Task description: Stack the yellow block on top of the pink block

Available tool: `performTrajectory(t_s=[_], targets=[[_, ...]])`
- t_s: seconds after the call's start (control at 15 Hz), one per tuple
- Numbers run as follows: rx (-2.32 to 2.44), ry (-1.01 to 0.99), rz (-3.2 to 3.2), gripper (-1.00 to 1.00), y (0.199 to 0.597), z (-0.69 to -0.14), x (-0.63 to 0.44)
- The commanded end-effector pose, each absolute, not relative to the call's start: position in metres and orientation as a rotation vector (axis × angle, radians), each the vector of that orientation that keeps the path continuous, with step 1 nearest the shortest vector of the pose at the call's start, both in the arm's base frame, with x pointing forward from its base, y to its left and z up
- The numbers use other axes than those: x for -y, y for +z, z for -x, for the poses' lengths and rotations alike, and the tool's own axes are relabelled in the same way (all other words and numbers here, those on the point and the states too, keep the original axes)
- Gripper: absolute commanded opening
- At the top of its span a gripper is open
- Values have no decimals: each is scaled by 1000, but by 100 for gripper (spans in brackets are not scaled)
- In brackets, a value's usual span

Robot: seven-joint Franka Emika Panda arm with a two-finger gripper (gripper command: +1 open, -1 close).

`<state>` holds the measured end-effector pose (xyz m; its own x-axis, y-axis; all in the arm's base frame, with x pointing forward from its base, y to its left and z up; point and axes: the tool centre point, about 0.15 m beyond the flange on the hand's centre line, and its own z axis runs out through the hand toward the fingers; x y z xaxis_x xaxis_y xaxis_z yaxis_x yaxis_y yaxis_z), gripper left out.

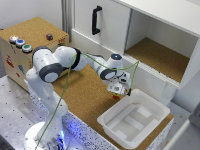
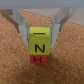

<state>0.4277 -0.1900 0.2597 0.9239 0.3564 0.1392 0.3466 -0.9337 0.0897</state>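
Wrist view: yellow block (image 2: pixel 39 41), letter N on face, sits square atop pink block (image 2: pixel 38 59), H on its face; stack rests on cork bench (image 2: pixel 12 62). Tool (image 2: pixel 39 31) fingers straddle yellow block at both sides, seem in contact; clamped or just loosened, can't tell. Ext. view: tool (image 1: pixel 119 90) low over bench nr white tub (image 1: pixel 135 117); lower block just visible there.

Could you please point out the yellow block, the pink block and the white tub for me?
yellow block (image 2: pixel 39 44), wrist view, front face.
pink block (image 2: pixel 38 59), wrist view, front face.
white tub (image 1: pixel 157 119), exterior view, rim.
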Motion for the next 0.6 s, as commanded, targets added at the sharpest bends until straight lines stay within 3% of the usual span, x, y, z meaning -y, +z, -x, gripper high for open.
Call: performTrajectory(t_s=[0.0,0.47,0.53], targets=[[-551,236,-3080,-100,250,-438,187],[-555,188,-3105,-100,239,-443,194],[-558,166,-3091,100,238,-444,192]])
